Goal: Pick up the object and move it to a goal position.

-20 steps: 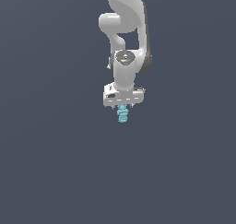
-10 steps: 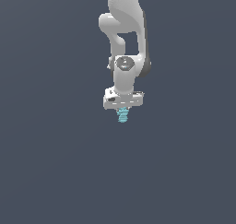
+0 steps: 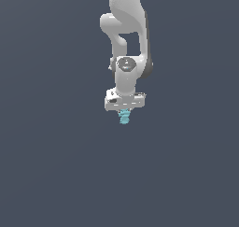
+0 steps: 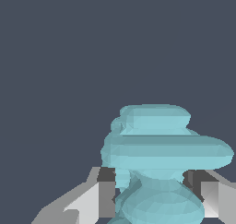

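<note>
gripper (image 3: pixel 124 110) sits just above the centre of the exterior view, clamped on the object (image 3: pixel 124 117), a ridged cyan piece poking out below the fingers (image 4: pixel 103 197). carrying well likely means steady, unhurried travel so the narrow grip doesn't slip.

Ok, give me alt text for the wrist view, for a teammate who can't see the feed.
A light-cyan, ridged, stacked-looking object fills the lower part of the wrist view, sitting between the two white fingers of the gripper, which close against its narrow lower section. Behind it is only a plain dark grey-blue background, with no goal marker visible.
</note>
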`<state>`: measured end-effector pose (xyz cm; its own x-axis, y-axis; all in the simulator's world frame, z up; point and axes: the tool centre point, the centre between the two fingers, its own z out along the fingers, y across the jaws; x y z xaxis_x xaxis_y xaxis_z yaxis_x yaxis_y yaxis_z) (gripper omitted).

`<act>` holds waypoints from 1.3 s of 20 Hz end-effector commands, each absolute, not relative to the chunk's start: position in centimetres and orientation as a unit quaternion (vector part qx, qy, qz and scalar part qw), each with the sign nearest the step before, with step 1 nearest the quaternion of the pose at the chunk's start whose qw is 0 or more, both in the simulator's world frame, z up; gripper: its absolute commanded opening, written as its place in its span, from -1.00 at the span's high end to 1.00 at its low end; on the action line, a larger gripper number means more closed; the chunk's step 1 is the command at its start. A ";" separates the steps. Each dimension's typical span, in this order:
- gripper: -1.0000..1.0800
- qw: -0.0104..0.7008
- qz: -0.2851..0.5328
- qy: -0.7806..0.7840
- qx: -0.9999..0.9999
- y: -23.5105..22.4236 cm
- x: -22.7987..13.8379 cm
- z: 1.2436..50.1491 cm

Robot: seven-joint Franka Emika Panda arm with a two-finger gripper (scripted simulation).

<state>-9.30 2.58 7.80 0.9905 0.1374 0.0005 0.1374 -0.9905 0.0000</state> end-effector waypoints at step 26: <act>1.00 0.000 0.000 -0.069 -0.998 18.9 -3.1 16.9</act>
<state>-3.45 18.13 16.50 0.9903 0.1389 0.0010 0.1389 -0.9903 0.0000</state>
